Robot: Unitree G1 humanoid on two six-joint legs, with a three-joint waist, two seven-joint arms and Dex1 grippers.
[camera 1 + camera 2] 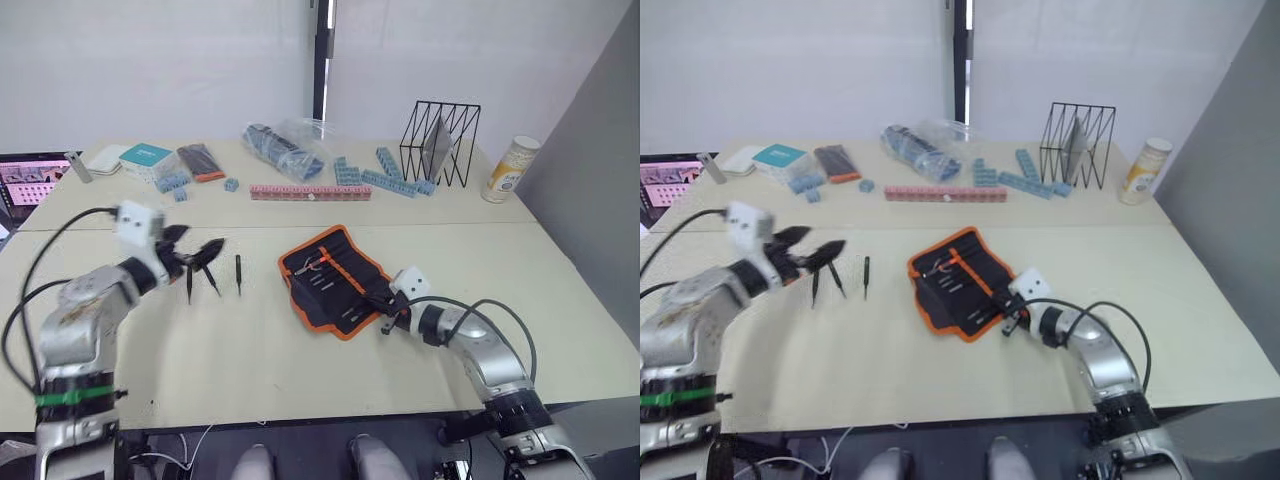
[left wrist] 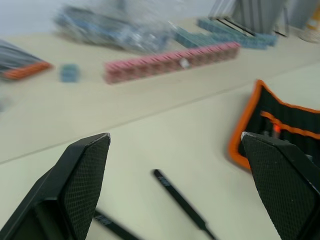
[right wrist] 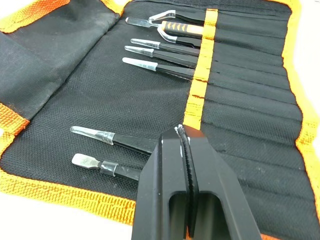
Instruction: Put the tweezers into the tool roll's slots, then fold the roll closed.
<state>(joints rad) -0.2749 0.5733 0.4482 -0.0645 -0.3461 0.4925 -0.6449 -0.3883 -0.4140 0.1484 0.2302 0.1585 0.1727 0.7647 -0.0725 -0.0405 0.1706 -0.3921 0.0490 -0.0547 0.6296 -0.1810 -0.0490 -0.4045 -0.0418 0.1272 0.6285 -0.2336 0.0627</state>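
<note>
Right wrist view: the right tool (image 3: 182, 137), fingers pressed together and empty, rests over the tool roll (image 3: 70, 95), lying open on the tabletop (image 1: 300, 350). Several tools sit in its slots (image 3: 240, 85). Left of the roll, the left tool (image 1: 195, 255) is spread wide above three loose tweezers (image 1: 238, 272). Farther back lies a pink block row (image 1: 310, 192).

Handles of tools in tool roll (image 3: 240, 95) hidden inside slots (image 3: 235, 70); one of the tweezers (image 2: 182, 202) cut off at frame edge.
</note>
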